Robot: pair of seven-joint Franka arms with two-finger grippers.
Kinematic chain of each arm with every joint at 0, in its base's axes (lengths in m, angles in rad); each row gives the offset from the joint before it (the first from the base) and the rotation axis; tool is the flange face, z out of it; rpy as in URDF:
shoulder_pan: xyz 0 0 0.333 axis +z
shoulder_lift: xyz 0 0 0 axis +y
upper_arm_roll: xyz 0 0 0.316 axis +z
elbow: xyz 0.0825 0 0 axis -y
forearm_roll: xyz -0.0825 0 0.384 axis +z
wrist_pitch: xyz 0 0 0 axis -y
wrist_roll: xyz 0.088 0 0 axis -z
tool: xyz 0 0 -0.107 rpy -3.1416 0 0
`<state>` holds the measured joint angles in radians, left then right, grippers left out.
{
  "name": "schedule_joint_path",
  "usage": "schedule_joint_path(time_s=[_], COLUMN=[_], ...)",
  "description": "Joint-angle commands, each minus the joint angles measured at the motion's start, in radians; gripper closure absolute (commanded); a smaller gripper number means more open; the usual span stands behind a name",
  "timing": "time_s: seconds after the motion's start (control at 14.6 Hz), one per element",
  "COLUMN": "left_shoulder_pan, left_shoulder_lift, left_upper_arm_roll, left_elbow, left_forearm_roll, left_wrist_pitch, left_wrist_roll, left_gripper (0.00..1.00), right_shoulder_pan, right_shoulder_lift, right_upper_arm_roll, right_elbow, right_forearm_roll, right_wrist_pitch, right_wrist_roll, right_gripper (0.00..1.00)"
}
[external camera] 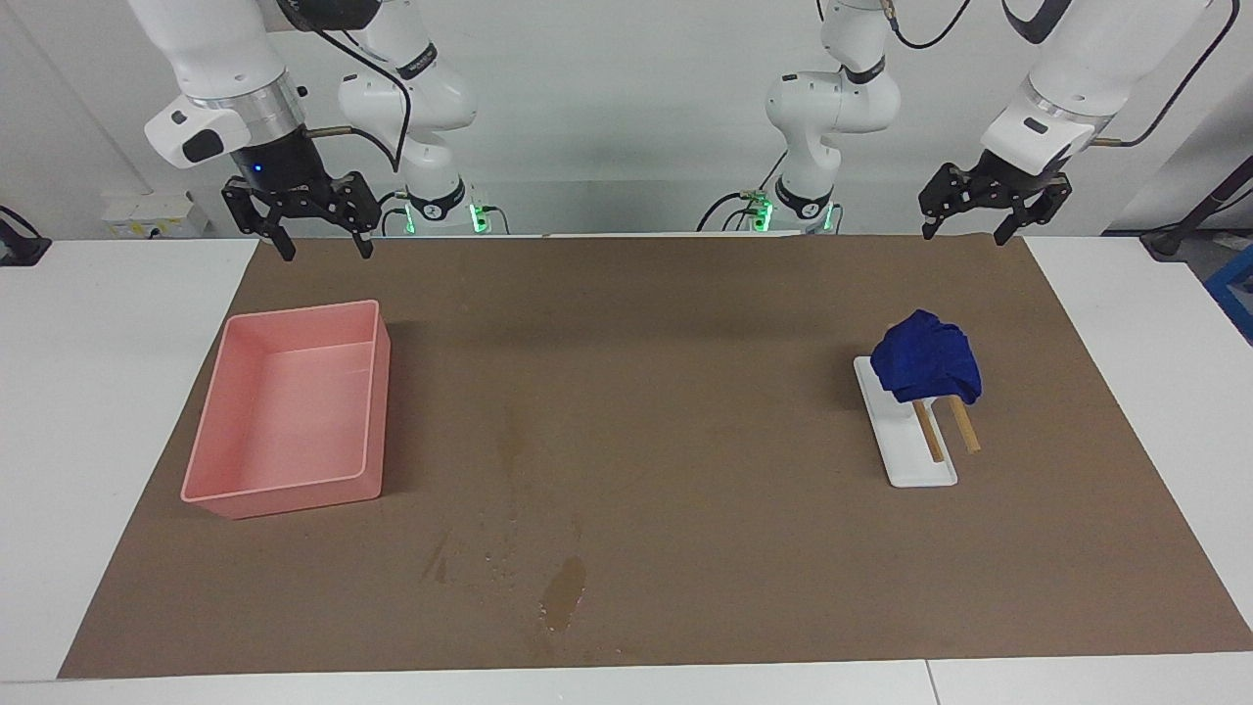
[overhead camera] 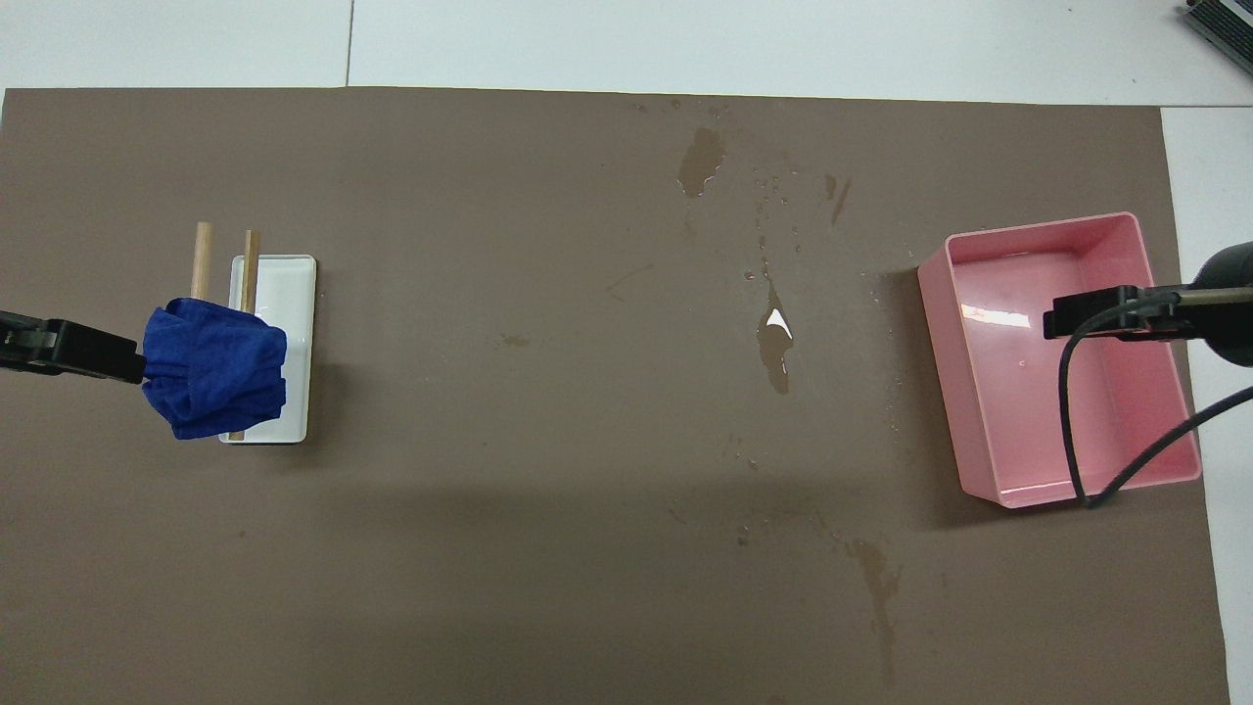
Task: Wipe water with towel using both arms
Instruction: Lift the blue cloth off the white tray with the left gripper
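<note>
Brown matting covers your surface (external camera: 685, 323), both hands parked high at the robots' edge.
Your small deep-blue folded fabric towel (external camera: 926, 368) drapes over a white rack's wooden pegs (external camera: 945, 429), raised for easy pinching, under the released left hand (external camera: 982, 208); the dark wet water blotch (external camera: 564, 593) lies farthest from the robots; the right hand (external camera: 311, 217), released, hangs near the pink plastic tray (external camera: 364, 392).

Both arms raised, waiting above the robots' own end of the table. Left gripper (external camera: 969, 217) pointing straight down, hanging in the air with black fingers spread apart, nothing between them. Right gripper (external camera: 315, 225) pointing straight down, fingers likewise spread and empty. Wrists bent downward, silver rings showing above each black claw.
</note>
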<state>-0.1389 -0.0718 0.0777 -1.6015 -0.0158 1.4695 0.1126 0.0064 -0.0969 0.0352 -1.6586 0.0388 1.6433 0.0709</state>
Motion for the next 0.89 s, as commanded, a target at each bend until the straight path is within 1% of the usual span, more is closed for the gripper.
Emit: schedule_joint_path(time_s=[0.0,0.41,0.55,0.75,0.82], left_shoulder_pan=[-0.016,-0.014,-0.005,-0.002,-0.001], left_shoulder_lift=[-0.029,-0.033,-0.034,-0.056,-0.057], left_upper_arm_roll=[0.007,0.01,0.01,0.01,0.011], left_elbow=[-0.041,-0.04,-0.055,-0.115,-0.135], left_forearm_roll=[0.017,0.019,0.02,0.02,0.02], left_wrist_pitch=[0.023,0.008,0.046,0.124,0.146], left_wrist_roll=[0.01,-0.004,-0.037,-0.135,-0.142], left_gripper=[0.0,0.0,0.0,0.0,0.0], right_shoulder_pan=[-0.01,-0.01,-0.01,-0.006,-0.003], right_shoulder_lift=[0.013,0.013,0.013,0.003,0.002], right_upper_arm_roll=[0.005,0.005,0.005,0.005,0.005], right_elbow=[0.023,0.022,0.02,0.013,0.01], right_forearm_roll=[0.02,0.02,0.02,0.02,0.02], right_wrist_pitch=[-0.025,-0.025,-0.025,-0.026,-0.026], right_wrist_roll=[-0.023,-0.023,-0.023,-0.02,-0.019], right_gripper=[0.0,0.0,0.0,0.0,0.0])
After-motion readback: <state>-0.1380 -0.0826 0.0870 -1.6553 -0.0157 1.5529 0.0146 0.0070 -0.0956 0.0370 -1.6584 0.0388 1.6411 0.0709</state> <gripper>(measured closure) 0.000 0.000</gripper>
